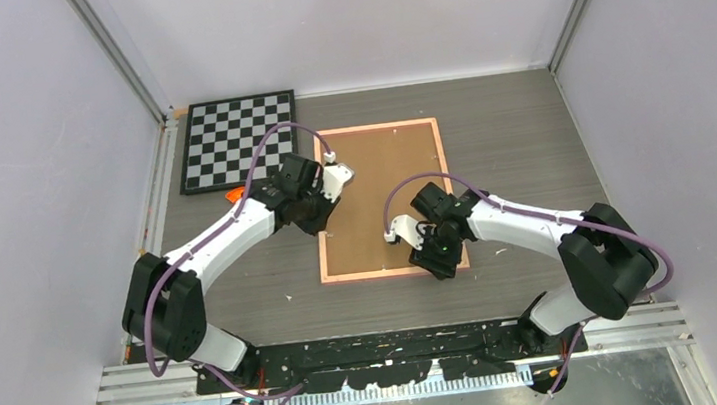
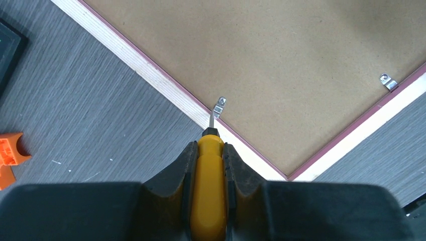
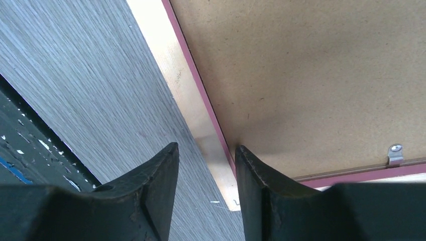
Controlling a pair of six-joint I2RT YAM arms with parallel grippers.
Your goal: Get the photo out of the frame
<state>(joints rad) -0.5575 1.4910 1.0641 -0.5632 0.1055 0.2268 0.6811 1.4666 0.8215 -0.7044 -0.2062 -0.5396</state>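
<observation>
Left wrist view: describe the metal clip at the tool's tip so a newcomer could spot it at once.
The frame lies back-up mid-table, brown fibreboard inside a pink border. On its edge facing the chessboard sits a small metal clip, at the blade tip of the yellow-handled screwdriver held by the left gripper. The other clip, on the adjoining edge, has no tool near it.

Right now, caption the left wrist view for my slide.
Left gripper holds a yellow screwdriver, tip at a clip on the frame.
</observation>
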